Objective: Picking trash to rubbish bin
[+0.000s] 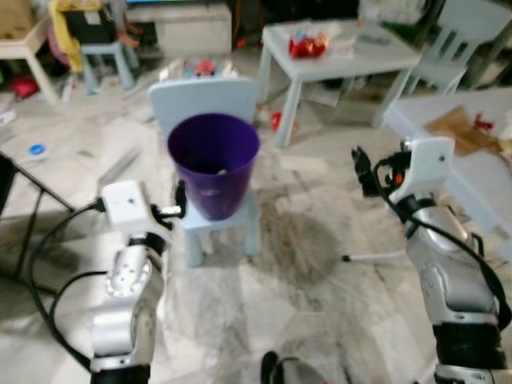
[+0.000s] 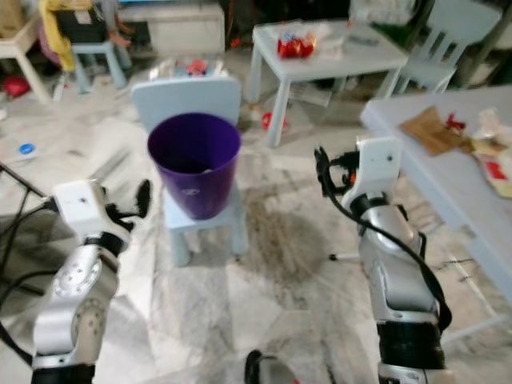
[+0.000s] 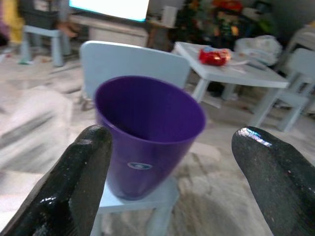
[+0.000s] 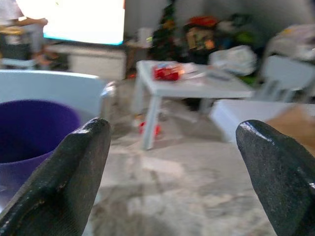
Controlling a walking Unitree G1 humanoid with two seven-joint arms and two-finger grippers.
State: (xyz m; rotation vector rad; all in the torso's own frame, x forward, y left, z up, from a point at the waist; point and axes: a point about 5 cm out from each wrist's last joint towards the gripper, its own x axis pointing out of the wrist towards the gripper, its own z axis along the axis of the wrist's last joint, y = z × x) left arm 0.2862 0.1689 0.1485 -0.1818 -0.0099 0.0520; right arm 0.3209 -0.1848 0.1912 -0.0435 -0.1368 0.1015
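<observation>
Both our left claw (image 3: 162, 182) and right claw (image 4: 172, 177) spread, empty, flanking the purple bin (image 1: 213, 164) on its small chair (image 1: 210, 104). We judge we're between pickups. Next: turn toward trash on the near desk (image 2: 448, 172).

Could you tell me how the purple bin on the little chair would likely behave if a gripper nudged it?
The purple bin looks like thin plastic and seems nearly empty, so it is probably light and would slide easily. It tapers to a narrow base on the small blue chair, so a push near its rim might tip it. The open left gripper faces it.
</observation>
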